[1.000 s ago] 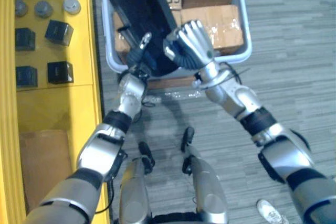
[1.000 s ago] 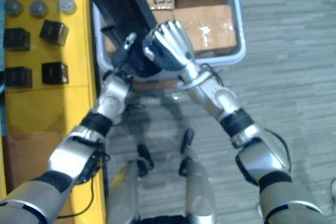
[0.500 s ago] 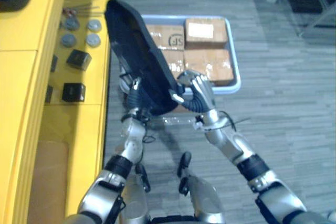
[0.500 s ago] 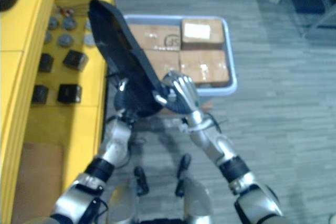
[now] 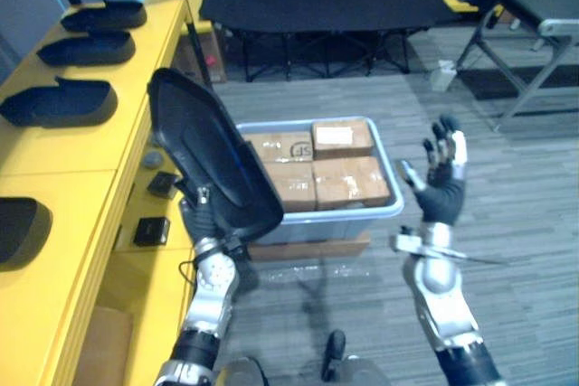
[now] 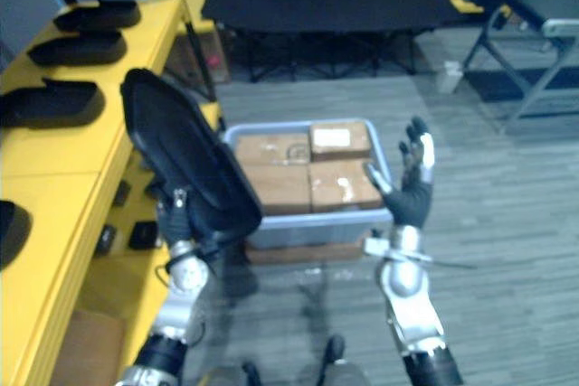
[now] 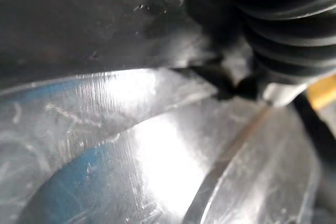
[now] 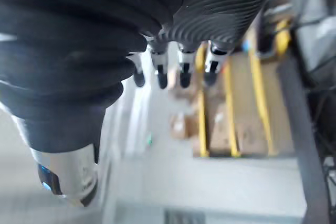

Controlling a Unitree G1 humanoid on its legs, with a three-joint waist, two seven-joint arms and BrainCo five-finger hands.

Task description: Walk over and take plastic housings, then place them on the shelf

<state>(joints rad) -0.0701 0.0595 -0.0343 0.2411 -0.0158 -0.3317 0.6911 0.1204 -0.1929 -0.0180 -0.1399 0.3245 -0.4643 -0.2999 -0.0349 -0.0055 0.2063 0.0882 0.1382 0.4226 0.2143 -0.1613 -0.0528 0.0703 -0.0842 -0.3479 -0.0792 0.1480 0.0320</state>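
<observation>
Since the frame half a second back, the right hand [image 5: 443, 194] has let go of the plastic housing [image 5: 213, 164] and lifted clear of it. It now stands well apart on the right, palm facing in, fingers straight and spread wide with nothing in them. The right wrist view shows those fingers [image 8: 181, 66] in a straight row. The camera has also tipped up, so more of the room shows.

The left hand [image 5: 199, 219] alone carries the black housing, gripping it at the lower end. One silver finger shows over the edge and the rest sit behind the shell, so the curl round it seems firm but is mostly hidden. The housing is raised and tilted, its upper end leaning toward the yellow shelf [image 5: 81, 178] on the robot's left and its lower end over the near corner of the bin [image 5: 391, 208]. In the left wrist view its glossy surface [image 7: 131, 156] lies right against the hand.

The grey-blue bin stands on the floor, holding cardboard boxes [image 5: 348, 178]. More black housings [image 5: 59, 104] lie in a row on the shelf top, and small black blocks [image 5: 151, 230] sit on a lower level.
</observation>
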